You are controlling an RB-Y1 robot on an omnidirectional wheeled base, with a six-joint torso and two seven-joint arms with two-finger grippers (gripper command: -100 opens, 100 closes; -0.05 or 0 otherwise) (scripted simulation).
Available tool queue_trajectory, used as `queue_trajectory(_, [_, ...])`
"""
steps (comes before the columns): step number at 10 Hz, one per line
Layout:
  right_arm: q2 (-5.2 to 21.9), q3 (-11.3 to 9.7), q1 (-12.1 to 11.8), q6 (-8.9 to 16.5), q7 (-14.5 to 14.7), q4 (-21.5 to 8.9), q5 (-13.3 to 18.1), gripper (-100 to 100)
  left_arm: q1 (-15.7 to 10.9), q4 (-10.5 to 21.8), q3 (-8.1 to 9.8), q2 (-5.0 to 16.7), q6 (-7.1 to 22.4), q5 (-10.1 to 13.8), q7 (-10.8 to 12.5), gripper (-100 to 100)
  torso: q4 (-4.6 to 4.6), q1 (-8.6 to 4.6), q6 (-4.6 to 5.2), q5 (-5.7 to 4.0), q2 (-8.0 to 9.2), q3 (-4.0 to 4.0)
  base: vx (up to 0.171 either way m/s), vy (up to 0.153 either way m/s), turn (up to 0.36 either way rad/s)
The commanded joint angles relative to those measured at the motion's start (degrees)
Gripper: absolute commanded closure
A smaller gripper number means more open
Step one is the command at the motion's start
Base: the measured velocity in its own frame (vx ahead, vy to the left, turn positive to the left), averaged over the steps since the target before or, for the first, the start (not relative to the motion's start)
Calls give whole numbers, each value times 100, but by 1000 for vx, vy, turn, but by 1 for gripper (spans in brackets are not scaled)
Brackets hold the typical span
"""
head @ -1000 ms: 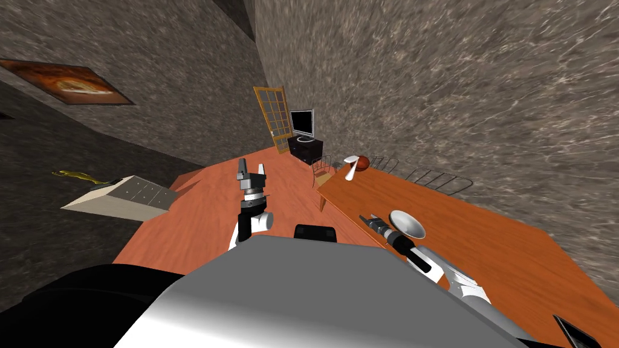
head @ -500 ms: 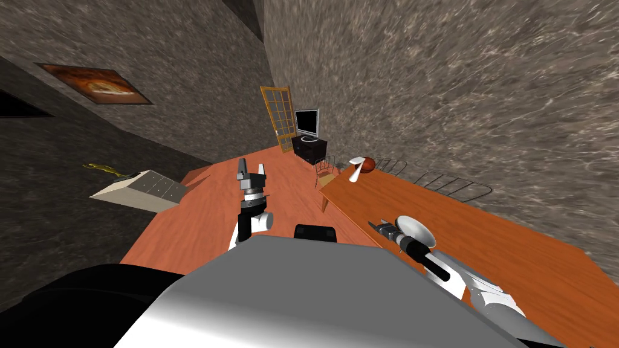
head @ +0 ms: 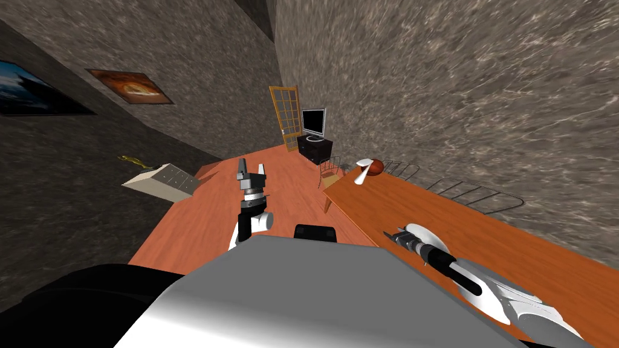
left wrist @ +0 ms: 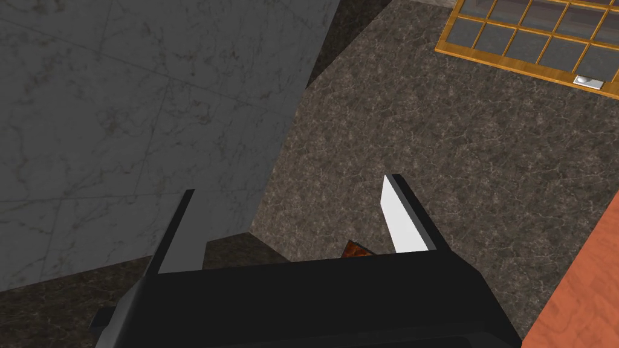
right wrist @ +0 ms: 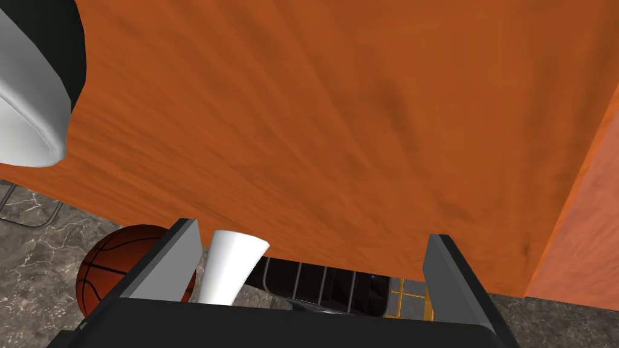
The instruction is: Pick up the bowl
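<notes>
Bowl (head: 430, 235), white: on table (head: 514, 254) by its near edge, just beside right tool (right wrist: 314, 266), released. Left tool (left wrist: 290, 223): released, aloft.

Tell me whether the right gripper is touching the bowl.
Apart. In the right wrist view the right gripper is open, with bare orange table between its fingers and the white bowl.
</notes>
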State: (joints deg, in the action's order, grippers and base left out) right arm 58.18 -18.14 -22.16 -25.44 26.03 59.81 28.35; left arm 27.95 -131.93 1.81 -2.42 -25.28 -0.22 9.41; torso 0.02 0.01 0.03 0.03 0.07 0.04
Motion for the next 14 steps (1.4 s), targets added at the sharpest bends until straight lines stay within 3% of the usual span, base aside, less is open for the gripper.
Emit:
queue_trajectory(1, [164,-75,-4,73,-50,-5,59,-100,0,0,0,0,0,0,0,0,0,0,0,0,0,0,-1,-7,61])
queue_trajectory(4, [503,-266,51,-83,58,-658,335,-100,0,0,0,0,0,0,0,0,1,-3,0,-1,3,2,-9,-14,142])
queue_trajectory(5, [503,-266,51,-83,58,-693,335,-100,0,0,0,0,0,0,0,0,1,-7,2,-2,5,3,-11,-19,51])
queue_trajectory(7, [648,-402,58,-188,108,-1064,494,-100,0,0,0,0,0,0,0,0,1,-3,3,-3,6,4,-15,-15,104])
queue_trajectory(14, [721,-739,-2,-435,182,-1698,805,-100,0,0,1,0,0,0,0,0,3,-6,4,-4,12,7,-22,-18,76])
